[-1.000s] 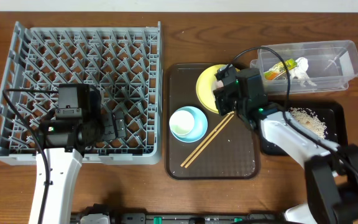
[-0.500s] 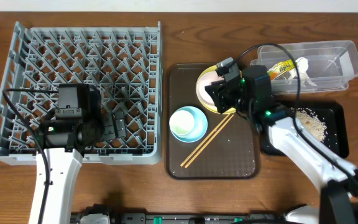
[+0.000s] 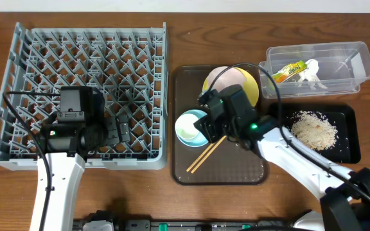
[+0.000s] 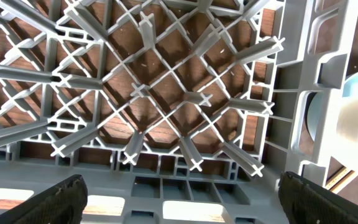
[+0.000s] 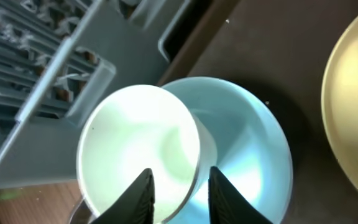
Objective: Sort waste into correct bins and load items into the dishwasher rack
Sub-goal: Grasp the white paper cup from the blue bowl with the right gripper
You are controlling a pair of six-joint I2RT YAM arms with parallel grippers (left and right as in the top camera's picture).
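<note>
Upper left of the overhead frame: large square grey plastic dishwasher rack (image 3: 108, 51) on the wooden worktop (image 3: 140, 199), with no dishes visible in it. Left fingers (image 4: 55, 199) hang over its pegs, spread wide, holding nothing.

Centre: flat brown serving tray (image 3: 236, 167). Right side: clear plastic rectangular tub (image 3: 339, 64) at the top, shallow glossy black tray (image 3: 349, 151) below it.

On the serving tray, upper part: round yellow plate (image 3: 249, 86). To its lower left is a light blue bowl (image 5: 253, 149) with a small white cup (image 5: 135, 149) sitting inside it, apparently tilted. The pair of wooden chopsticks (image 3: 201, 160) lies diagonally, just beside the bowl.

Waste looks sorted. The yellow-green printed wrapper (image 3: 288, 70) and crumpled white scrap (image 3: 313, 74) are in the tub, and the beige crumbly leftovers (image 3: 313, 131) are on the black tray.

Right fingers (image 5: 143, 190) are parted and low over the cup, seemingly straddling its rim and not clamped on it.

Risks, as I judge them:
- A thin-rim pinch on a leaning cup could slip or twist.
- The outer finger could catch the bowl wall and drag or tip the bowl.
- A shifted bowl could knock the chopsticks.
- A loose hold could drop the cup on the way to the rack.
</note>
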